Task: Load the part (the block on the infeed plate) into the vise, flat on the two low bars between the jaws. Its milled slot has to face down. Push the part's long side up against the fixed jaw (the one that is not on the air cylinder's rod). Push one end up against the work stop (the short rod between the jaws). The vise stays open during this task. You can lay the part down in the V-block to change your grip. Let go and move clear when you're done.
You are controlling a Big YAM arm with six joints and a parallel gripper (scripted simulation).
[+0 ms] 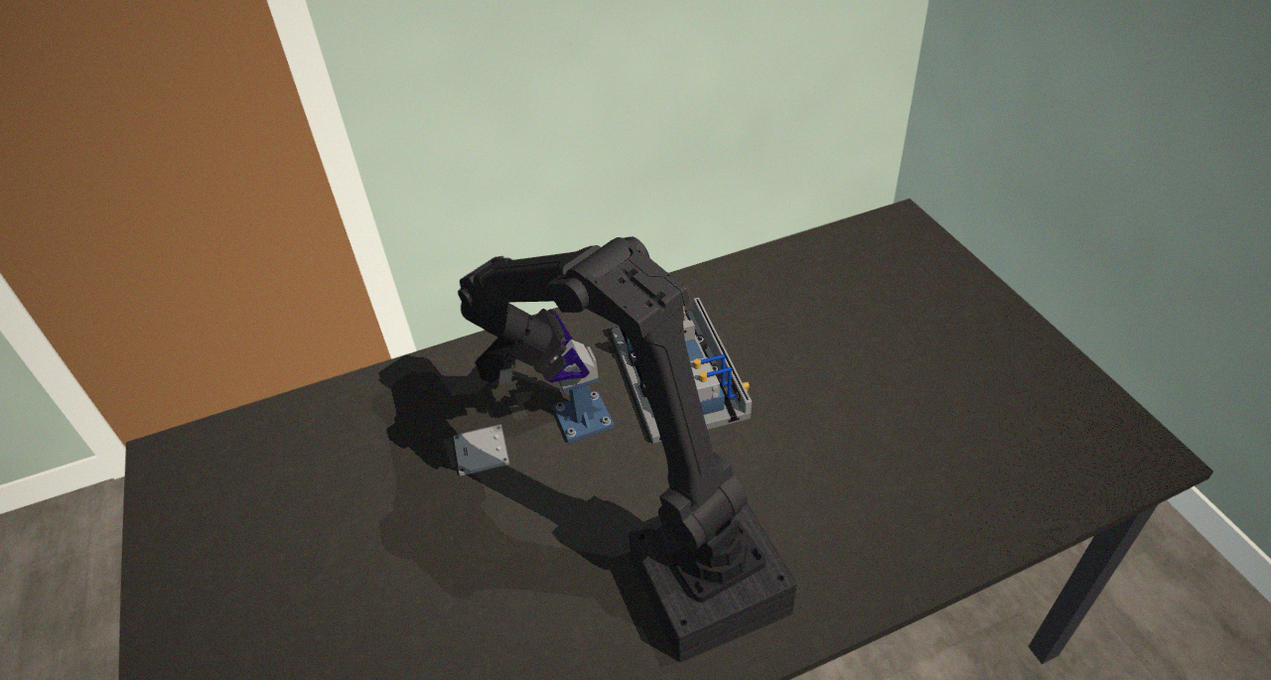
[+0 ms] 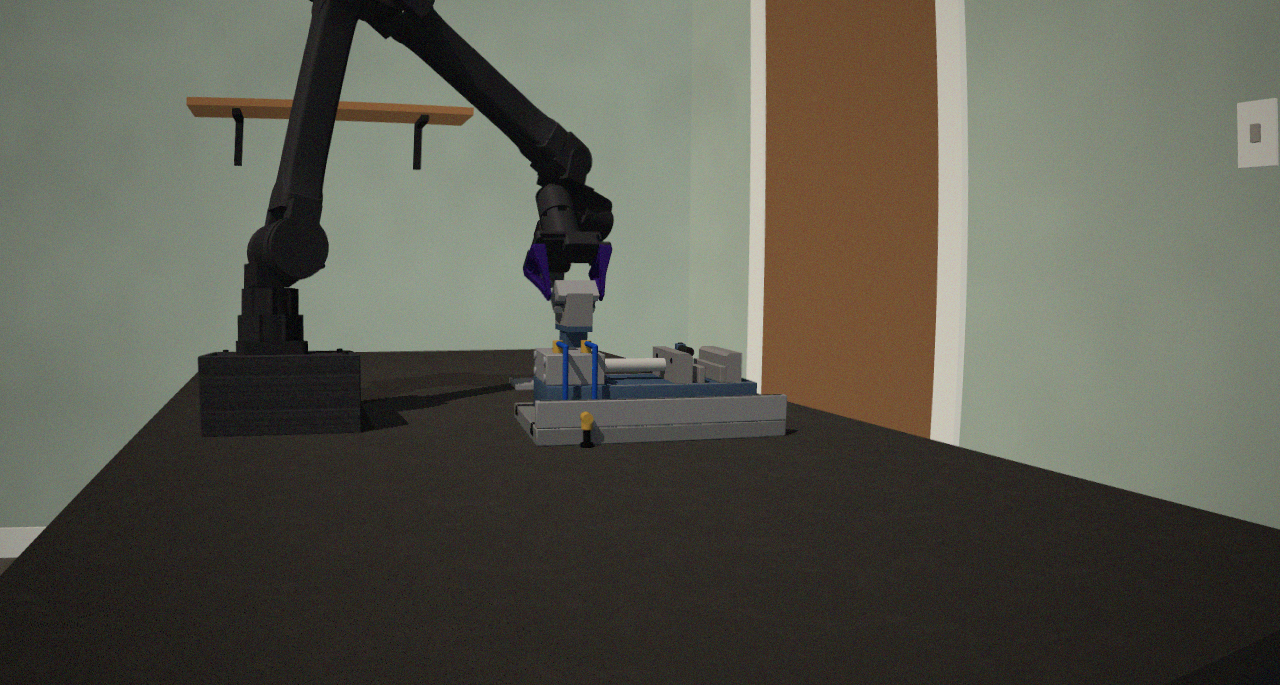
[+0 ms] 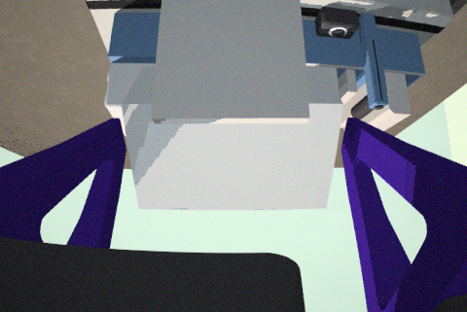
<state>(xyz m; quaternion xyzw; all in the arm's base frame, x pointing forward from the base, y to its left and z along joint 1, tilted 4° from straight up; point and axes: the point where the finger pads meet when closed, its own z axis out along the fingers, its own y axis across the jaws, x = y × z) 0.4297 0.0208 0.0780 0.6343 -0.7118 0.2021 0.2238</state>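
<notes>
The part [image 1: 584, 356] [image 2: 575, 288] [image 3: 238, 166] is a light grey block resting in the V-block [image 1: 584, 416] [image 2: 578, 313] [image 3: 229, 35], a grey cradle on a blue stand. I cannot make out its slot. My gripper [image 1: 573, 366] [image 2: 575, 296] [image 3: 233, 133] is open, its purple fingers standing on either side of the part, with small gaps in the wrist view. The vise [image 2: 644, 388] [image 3: 136, 37] stands open beyond the V-block. Its fixed jaw [image 2: 721, 363] is apart from the moving jaw [image 2: 674, 365] on the cylinder's rod [image 2: 635, 365]. The arm hides much of the vise in the top view.
The infeed plate [image 1: 481, 451] lies left of the V-block with no part on it. The air cylinder [image 2: 569, 367] carries yellow fittings and blue hoses [image 1: 730, 381] [image 2: 594, 376]. A low grey rail [image 2: 662, 412] runs along the vise's side.
</notes>
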